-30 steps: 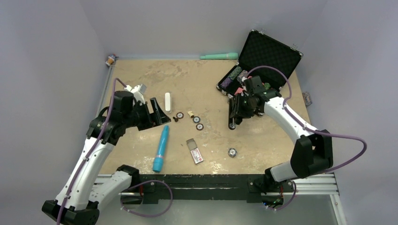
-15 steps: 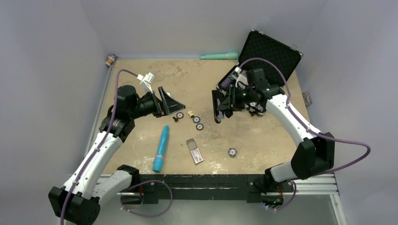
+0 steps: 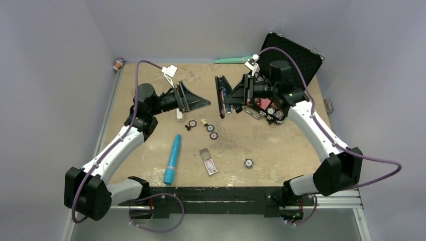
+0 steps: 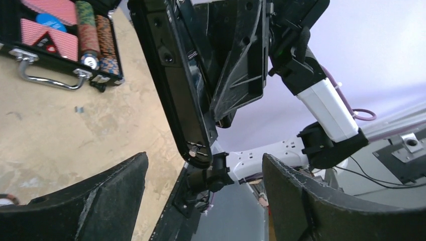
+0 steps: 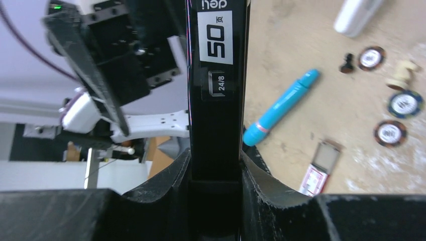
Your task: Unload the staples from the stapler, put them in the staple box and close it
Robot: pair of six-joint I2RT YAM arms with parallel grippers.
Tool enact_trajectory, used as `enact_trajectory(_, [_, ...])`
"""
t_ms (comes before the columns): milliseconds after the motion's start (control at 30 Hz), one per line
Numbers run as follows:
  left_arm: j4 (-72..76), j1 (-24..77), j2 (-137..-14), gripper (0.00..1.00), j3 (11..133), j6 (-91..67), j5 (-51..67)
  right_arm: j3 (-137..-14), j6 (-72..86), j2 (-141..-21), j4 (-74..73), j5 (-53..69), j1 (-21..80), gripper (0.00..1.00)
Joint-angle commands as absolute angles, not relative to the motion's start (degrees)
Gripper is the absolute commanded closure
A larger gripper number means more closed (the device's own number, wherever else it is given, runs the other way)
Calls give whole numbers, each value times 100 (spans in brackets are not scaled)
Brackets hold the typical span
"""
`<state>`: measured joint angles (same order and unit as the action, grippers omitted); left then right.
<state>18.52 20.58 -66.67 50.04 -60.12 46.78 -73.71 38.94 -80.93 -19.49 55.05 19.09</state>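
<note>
The table [image 3: 281,145] is a sandy board; at about 1 o'clock on it stands the black case [image 3: 296,55] with the lid open, and in the left wrist view rows of chips lie inside it; my two arms reach over the middle of the table and face each other.

My right gripper [image 3: 232,95] is closed around the stapler [image 3: 220,95]; in the right wrist view one finger presses on each long side of the black bar, and the labels "50" and "24/8" are readable on it; the stapler is in the air above the table, a little to 12 o'clock from the centre, between my two grippers; in the left wrist view its free end, with a small silvery part, points toward my left fingers.

My left gripper [image 3: 198,100] has the fingers spread wide and holds nothing; it is near the stapler but apart from it.

The blue tube [image 3: 172,158] lies at 7 o'clock; a green tube [image 3: 234,60] lies at the far edge at 12 o'clock; a white tube [image 3: 179,114] lies partly under my left gripper.

A small flat box [image 3: 208,161] lies at 6 o'clock, and some round chips [image 3: 211,131] lie near the centre.
</note>
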Motion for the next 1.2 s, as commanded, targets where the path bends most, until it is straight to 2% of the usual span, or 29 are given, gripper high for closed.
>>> enact_trajectory(0, [2678, 2321, -6694, 13, 5500, -6232, 4816, -7733, 4968, -7659, -88, 6442, 1916, 100])
enact_trajectory(500, [2725, 2902, -6301, 12, 5853, -6122, 4045, -8059, 6278, -7387, 1283, 6508, 1923, 100])
enact_trajectory(1167, [2132, 3554, -6569, 17, 6384, -5566, 3218, -8193, 6503, -7426, 1519, 6373, 2070, 100])
